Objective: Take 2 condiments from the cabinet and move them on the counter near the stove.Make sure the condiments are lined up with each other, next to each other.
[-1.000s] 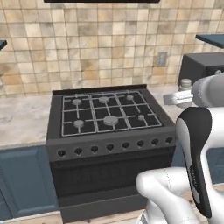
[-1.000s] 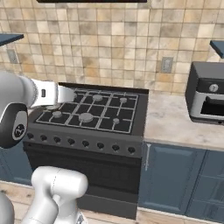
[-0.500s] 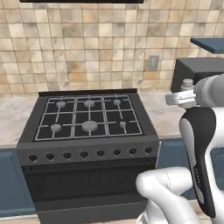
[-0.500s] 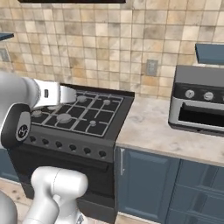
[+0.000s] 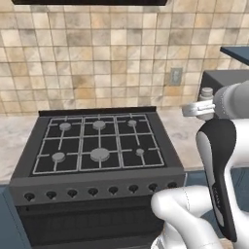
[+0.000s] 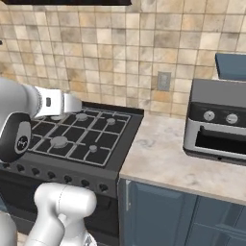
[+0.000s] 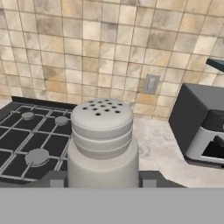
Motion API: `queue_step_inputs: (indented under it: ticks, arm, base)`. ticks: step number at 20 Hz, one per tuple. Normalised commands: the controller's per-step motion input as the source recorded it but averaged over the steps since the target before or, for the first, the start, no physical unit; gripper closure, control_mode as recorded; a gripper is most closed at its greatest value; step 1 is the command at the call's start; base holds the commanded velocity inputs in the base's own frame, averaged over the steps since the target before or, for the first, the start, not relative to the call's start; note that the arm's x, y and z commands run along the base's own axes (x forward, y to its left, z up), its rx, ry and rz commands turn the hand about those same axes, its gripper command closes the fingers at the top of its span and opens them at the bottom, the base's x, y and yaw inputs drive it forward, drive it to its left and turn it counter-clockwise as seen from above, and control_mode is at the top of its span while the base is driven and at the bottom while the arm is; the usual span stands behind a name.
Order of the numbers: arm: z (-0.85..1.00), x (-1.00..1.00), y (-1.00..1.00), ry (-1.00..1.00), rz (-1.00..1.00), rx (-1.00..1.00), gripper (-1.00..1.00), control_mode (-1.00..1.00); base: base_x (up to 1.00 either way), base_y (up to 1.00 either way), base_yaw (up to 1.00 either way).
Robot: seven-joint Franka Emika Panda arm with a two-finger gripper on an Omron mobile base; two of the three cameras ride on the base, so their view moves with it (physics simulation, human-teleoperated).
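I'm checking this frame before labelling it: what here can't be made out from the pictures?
- Shaker base, hand view: cut off by the bottom edge.
- Gripper fingertips, hand view: mostly behind the shaker.
- Cabinet, right base view: cut by the right edge; its shelf is unseen.
- Stove knob markings, left base view: too small.

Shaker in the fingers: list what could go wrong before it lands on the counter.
1. The shaker is held low on its body; it could tip or slip.
2. The stove grates lie close below; set down there, it would stand crooked.
3. The toaster oven crowds the counter, so a wide swing might hit it.
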Motion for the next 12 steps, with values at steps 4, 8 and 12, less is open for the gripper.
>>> queue_step_inputs:
  ticks: [4, 8, 12]
  arm:
    - [0.00, 0.00, 0.00, 0.00, 0.00, 0.00, 1.00, 1.00]
    - [0.00, 0.00, 0.00, 0.00, 0.00, 0.00, 1.00, 1.00]
    - [0.00, 0.00, 0.00, 0.00, 0.00, 0.00, 1.00, 1.00]
  base:
    - [0.59, 0.00, -0.01]
    - [0.56, 0.00, -0.01]
    - [0.30, 0.00, 0.00]
